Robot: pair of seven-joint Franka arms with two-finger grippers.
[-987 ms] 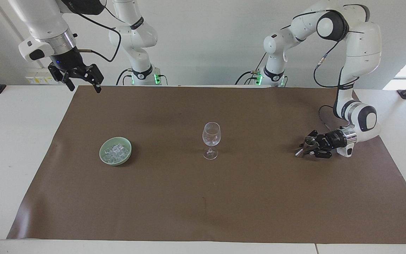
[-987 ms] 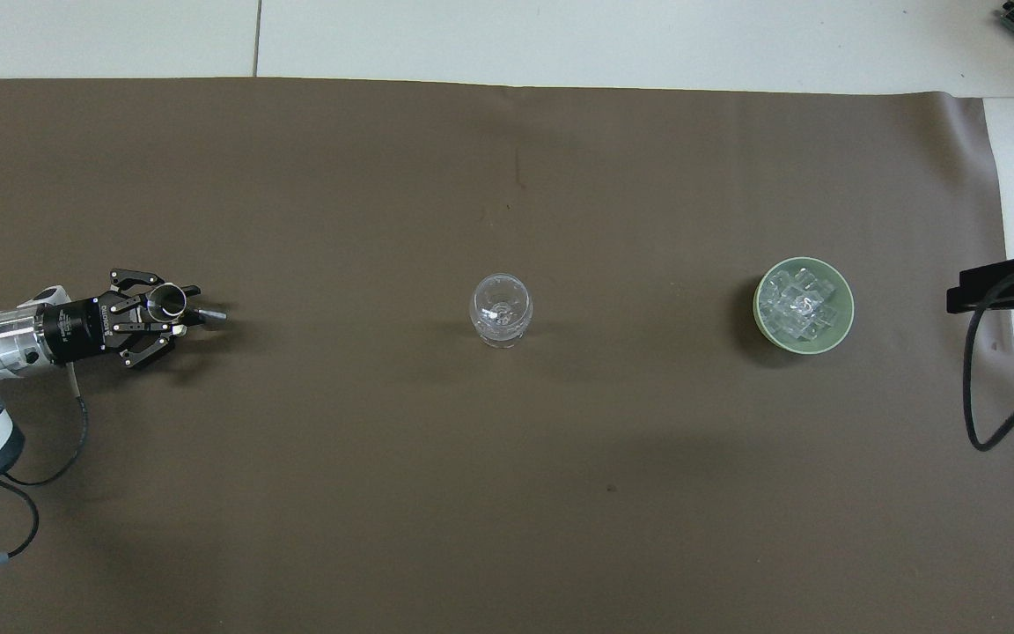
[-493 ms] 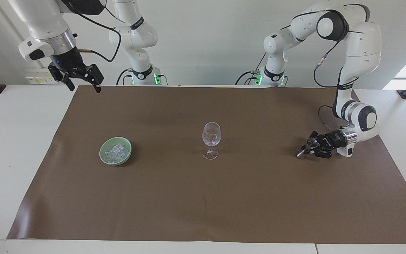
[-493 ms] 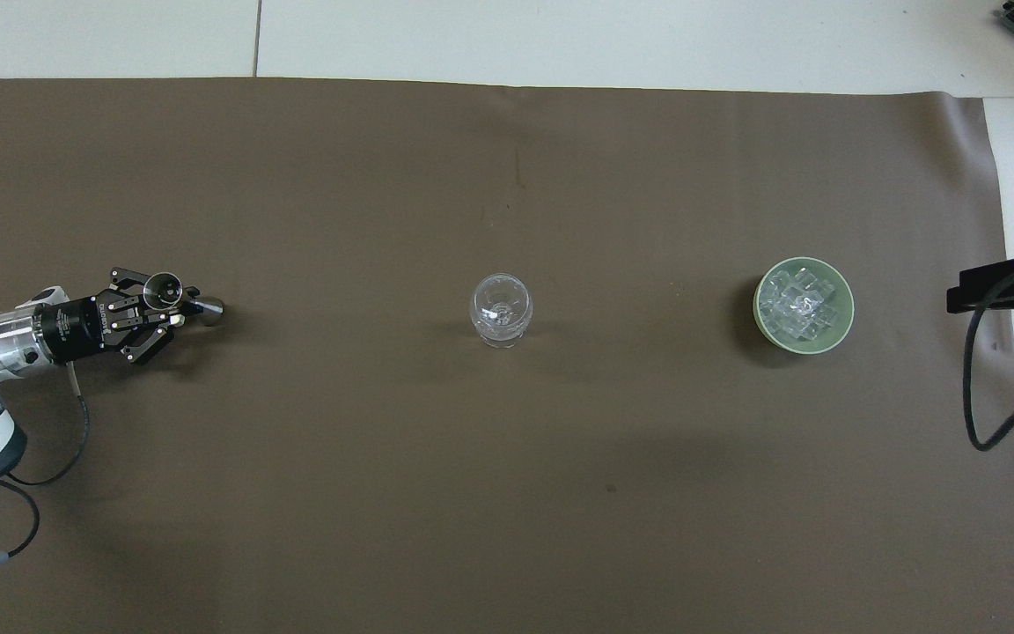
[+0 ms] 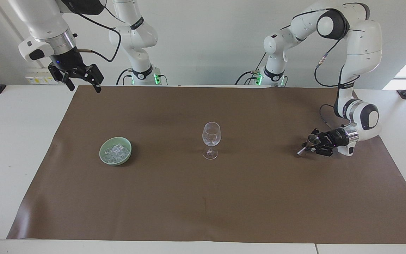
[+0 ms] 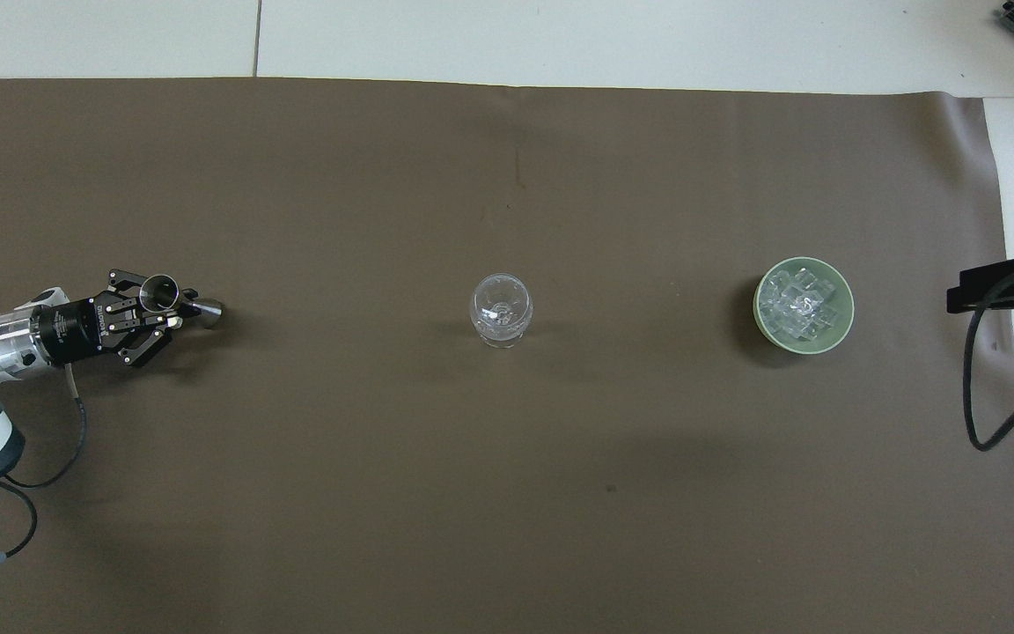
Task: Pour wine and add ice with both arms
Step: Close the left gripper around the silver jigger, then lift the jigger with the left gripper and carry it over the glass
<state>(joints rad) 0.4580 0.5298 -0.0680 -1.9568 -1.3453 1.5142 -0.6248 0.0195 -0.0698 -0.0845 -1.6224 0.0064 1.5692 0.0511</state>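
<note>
The left pincer (image 5: 311, 144) lies low at the left arm's end of the brown paper sheet (image 5: 203, 197) that covers the white bench (image 5: 9, 141), its fingers clamped on the small dark steel hourglass-shaped jigger (image 5: 307, 145). The jigger is tilted, one cup up by the fingers and the other down toward the sheet; whether that lower cup touches the sheet cannot be told. In the overhead view the left pincer (image 6: 165, 310) and the jigger (image 6: 174, 301) sit at about nine o'clock from the clear stemmed wine glass (image 6: 501, 309), well apart from it.

The wine glass (image 5: 211, 139) stands upright at the sheet's middle. At about three o'clock from it in the overhead view is the pale green round bowl (image 6: 804, 305), heaped with small clear ice cubes (image 6: 796, 305). No liquid shows anywhere.

The right pincer (image 5: 83, 82) waits, raised over the sheet's edge at the right arm's end, its fingers spread wide and holding nothing.
</note>
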